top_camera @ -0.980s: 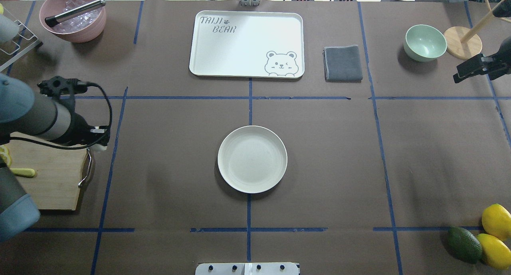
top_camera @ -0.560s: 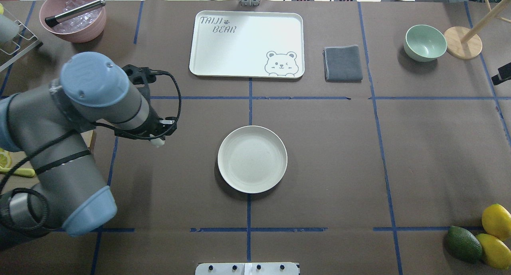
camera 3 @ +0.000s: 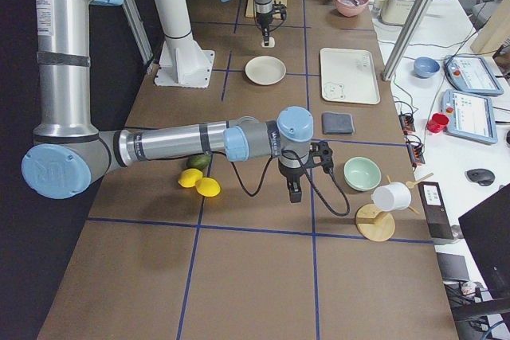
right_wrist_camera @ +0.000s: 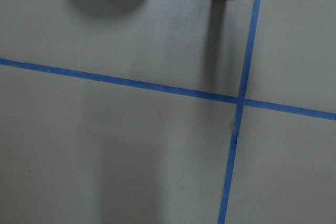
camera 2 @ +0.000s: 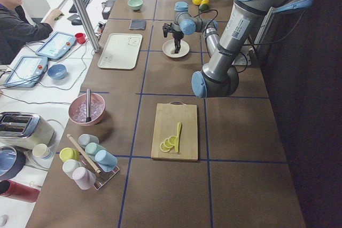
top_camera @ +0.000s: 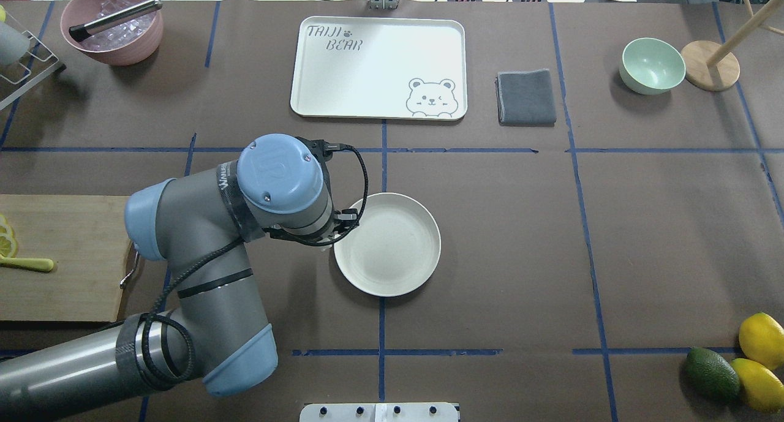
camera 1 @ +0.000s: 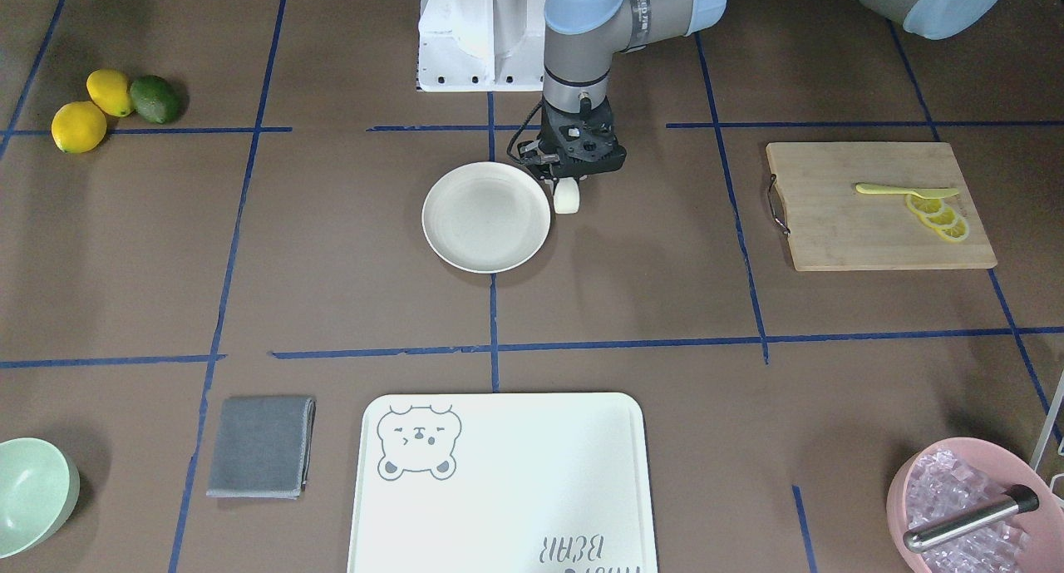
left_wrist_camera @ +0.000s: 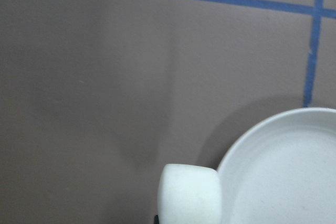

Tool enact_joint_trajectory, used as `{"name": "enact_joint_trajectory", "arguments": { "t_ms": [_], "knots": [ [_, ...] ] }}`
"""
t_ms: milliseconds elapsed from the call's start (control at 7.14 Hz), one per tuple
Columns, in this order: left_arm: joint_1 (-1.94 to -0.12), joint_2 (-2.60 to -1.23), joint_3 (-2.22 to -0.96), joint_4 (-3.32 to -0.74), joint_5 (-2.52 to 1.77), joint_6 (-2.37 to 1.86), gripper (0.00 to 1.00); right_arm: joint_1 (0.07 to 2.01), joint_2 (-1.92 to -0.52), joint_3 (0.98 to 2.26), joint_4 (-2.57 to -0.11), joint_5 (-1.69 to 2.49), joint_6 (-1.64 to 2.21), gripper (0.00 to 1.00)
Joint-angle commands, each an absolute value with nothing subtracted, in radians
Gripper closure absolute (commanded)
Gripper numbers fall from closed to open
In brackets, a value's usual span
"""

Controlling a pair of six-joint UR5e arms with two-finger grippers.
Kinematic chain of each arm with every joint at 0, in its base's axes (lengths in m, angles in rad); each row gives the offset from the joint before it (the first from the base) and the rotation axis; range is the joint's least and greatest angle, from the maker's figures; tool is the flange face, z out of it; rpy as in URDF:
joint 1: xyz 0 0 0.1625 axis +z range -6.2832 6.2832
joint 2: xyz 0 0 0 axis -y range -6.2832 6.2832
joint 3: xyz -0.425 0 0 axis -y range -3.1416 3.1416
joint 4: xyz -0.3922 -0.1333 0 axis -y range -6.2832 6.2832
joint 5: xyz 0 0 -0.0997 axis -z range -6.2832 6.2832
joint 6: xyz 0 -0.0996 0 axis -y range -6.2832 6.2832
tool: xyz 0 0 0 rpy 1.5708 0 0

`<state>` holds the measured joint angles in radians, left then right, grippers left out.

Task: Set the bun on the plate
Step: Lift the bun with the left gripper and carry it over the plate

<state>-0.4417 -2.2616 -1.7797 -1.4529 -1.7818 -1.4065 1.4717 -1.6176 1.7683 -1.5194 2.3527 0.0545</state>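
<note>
Beside plate [camera 1: 486, 216]: left pincer [camera 1: 568, 187] with bun [camera 1: 567, 199]

In the overhead view, a white bear-printed tray [top_camera: 378, 67] lies at top centre, with a folded grey cloth [top_camera: 526, 97] just to its right and a mint-green bowl [top_camera: 652, 65] and a round wooden stand base [top_camera: 701, 73] farther right. A pink bowl [top_camera: 131, 53] of ice [top_camera: 107, 36], with a metal tool [top_camera: 116, 18] resting across it, sits in the upper left corner. A wooden cutting board [top_camera: 67, 275] at the left edge carries lemon slices [top_camera: 6, 241] and a yellow utensil [top_camera: 30, 264], and two lemons [top_camera: 761, 339] and an avocado [top_camera: 712, 375] sit close together in the lower right corner.
</note>
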Motion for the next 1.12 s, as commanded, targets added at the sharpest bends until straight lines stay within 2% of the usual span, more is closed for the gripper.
{"name": "enact_joint_trajectory", "arguments": {
  "t_ms": [0, 280, 420, 700, 840, 980],
  "knots": [
    [-0.382, -2.357, -1.682, -1.474, -1.731, -1.453, 0.66, 1.476, -1.621, 1.763, -1.519, 2.353, 0.046, 0.00],
    [-0.368, -2.379, -1.608, -1.552, -1.727, -1.451, 0.66, 1.476, -1.621, 1.763, -1.520, 2.353, 0.046, 0.00],
    [-0.368, -2.404, -1.533, -1.610, -1.700, -1.451, 0.66, 1.476, -1.623, 1.761, -1.519, 2.353, 0.046, 0.00],
    [-0.368, -2.418, -1.499, -1.647, -1.695, -1.451, 0.66, 1.476, -1.623, 1.761, -1.519, 2.352, 0.045, 0.00],
    [-0.368, -2.418, -1.499, -1.647, -1.695, -1.450, 0.60, 1.476, -1.623, 1.761, -1.519, 2.352, 0.044, 0.00],
    [-0.368, -2.416, -1.499, -1.647, -1.695, -1.444, 0.42, 1.476, -1.623, 1.761, -1.519, 2.353, 0.046, 0.00]
  ]
}}
